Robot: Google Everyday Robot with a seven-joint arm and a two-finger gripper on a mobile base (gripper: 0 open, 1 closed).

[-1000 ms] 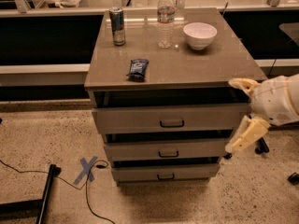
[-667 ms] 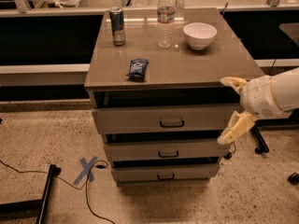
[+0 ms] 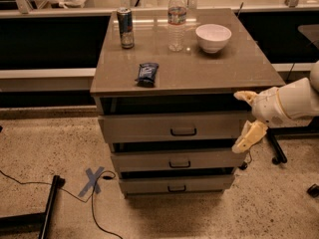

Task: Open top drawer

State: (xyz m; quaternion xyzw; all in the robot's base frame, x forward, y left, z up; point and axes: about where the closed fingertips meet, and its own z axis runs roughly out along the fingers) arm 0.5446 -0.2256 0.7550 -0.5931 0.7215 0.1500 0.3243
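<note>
Leftward has come the cream two-finger pincer (image 3: 247,117), released, now beside the right end of the wide grey-beige top drawer (image 3: 144,127); its horizontal dark loop handle (image 3: 183,131) lies further left.

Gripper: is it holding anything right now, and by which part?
Nothing is held. The gripper hangs open by the right end of the wide grey-beige top drawer, well clear of its small dark loop handle.
</note>
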